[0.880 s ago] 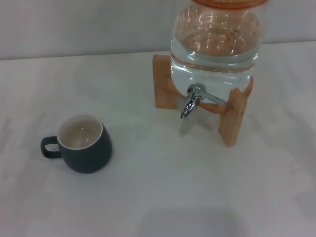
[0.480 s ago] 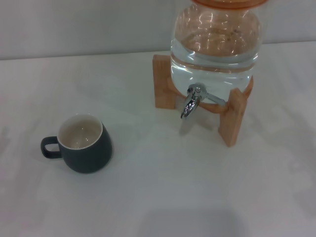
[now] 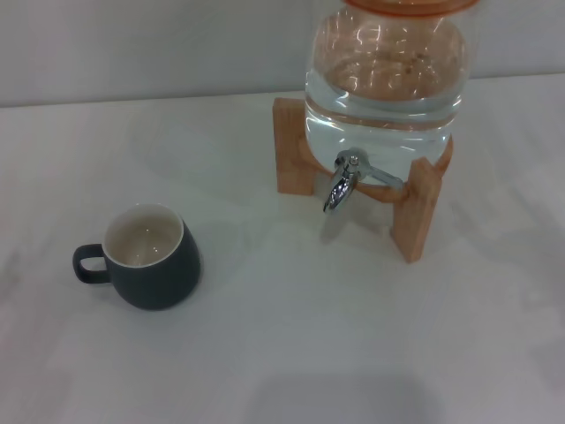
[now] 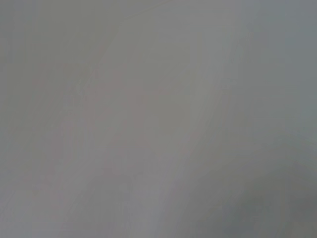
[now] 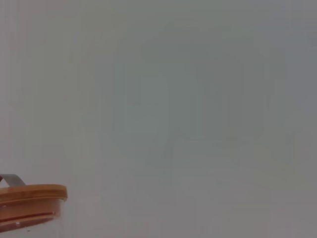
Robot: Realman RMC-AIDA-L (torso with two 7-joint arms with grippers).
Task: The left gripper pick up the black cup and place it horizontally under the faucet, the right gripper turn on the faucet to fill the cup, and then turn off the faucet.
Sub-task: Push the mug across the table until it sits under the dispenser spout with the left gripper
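The black cup (image 3: pixel 150 256) stands upright on the white table at the left of the head view, its cream inside showing and its loop handle pointing left. The chrome faucet (image 3: pixel 342 180) juts from the front of the clear water jar (image 3: pixel 385 84), spout curving down, with bare table beneath it. The jar rests on a wooden stand (image 3: pixel 415 208). Neither gripper appears in any view. The left wrist view holds only a blank grey surface. The right wrist view catches the jar's orange lid (image 5: pixel 30 198) at its edge.
The white table (image 3: pixel 291 336) stretches wide in front of the cup and the stand. A pale wall runs behind the jar. The wooden stand's legs flank the faucet on both sides.
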